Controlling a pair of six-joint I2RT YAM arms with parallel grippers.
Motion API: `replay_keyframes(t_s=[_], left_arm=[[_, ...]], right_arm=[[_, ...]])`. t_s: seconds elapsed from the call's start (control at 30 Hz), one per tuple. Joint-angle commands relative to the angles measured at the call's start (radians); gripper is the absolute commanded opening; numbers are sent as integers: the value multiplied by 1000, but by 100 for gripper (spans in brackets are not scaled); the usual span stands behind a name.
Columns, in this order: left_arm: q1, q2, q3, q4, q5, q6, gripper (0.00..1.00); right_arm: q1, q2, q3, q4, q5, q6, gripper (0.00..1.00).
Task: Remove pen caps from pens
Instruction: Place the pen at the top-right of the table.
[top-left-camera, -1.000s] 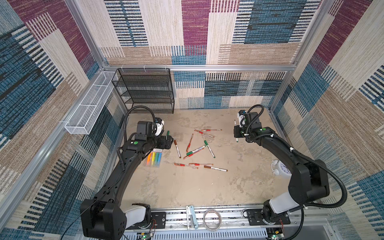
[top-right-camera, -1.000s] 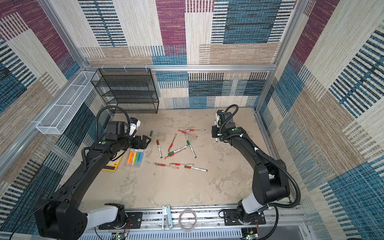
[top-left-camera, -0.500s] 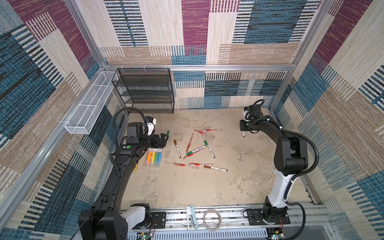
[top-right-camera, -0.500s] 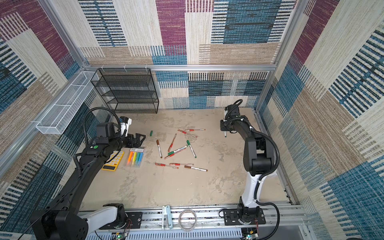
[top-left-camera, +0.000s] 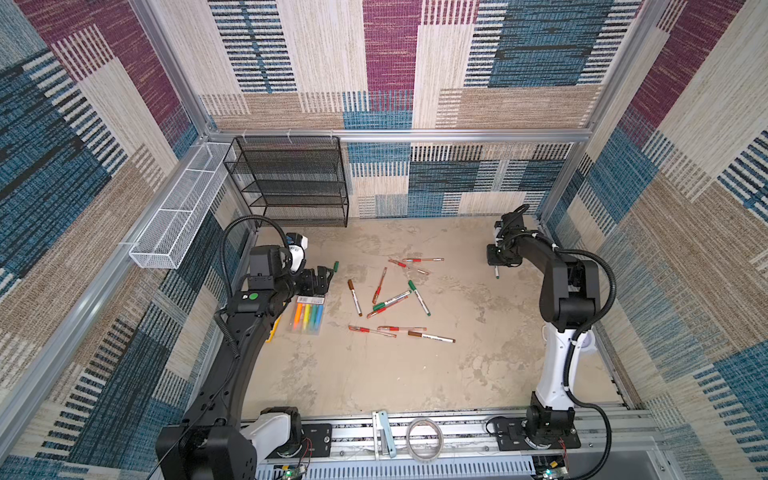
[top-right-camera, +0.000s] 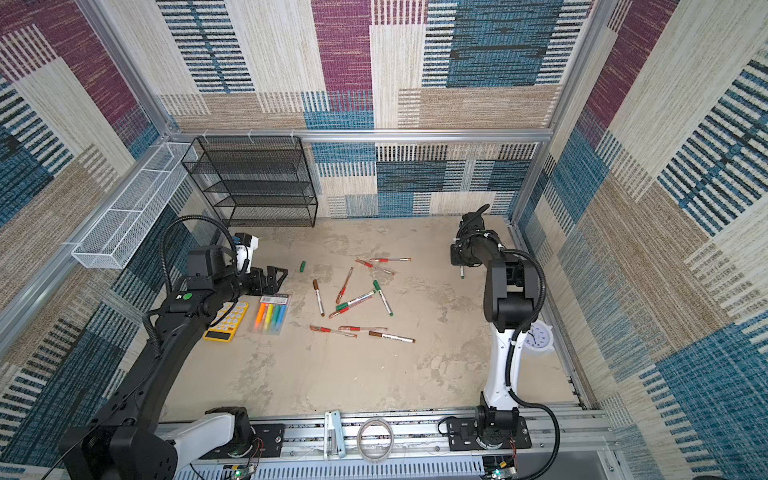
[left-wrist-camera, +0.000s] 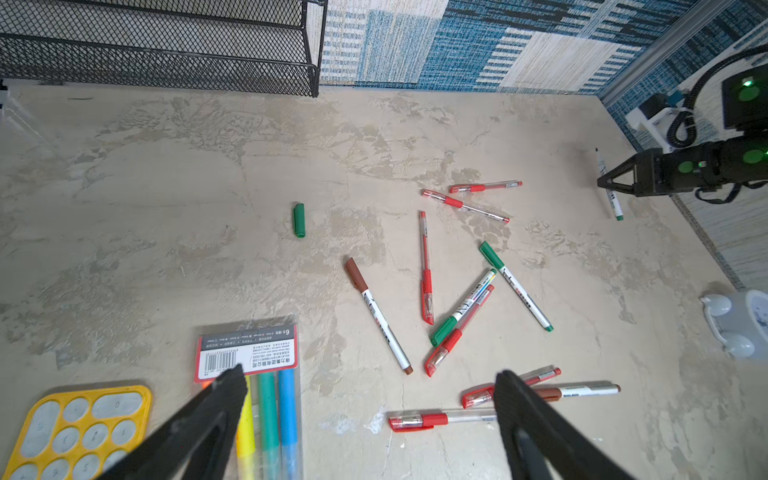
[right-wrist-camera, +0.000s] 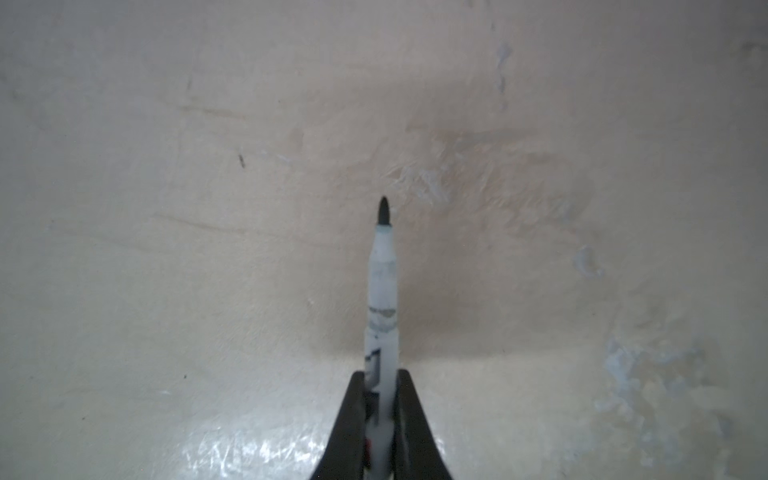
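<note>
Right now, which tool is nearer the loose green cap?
Left. The left tool is open, high above the table and well short of the loose green cap; the right tool, shut on a pen, is far across the table.

Patchwork carpet walls (top-left-camera: 390, 62); mottled beige floor (top-left-camera: 374, 374); black mesh shelf (top-left-camera: 291, 183) at back.

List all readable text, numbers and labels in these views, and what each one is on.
"0": on a wide key of the yellow calculator, left wrist view; its other key digits are too faint to read.
Highlighter pack: label with barcode and small print, too small to read.
White pens: barrel print too small.
Held pen: barrel print blurred.
Clock: dial numerals too small.
</note>
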Motion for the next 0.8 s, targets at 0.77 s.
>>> replay_keyframes(t_s=[0.77], left_arm=[[39,-11,8,18,10,-2,97]], right_arm=[[-1,-105,-71,27,-34,26,35]])
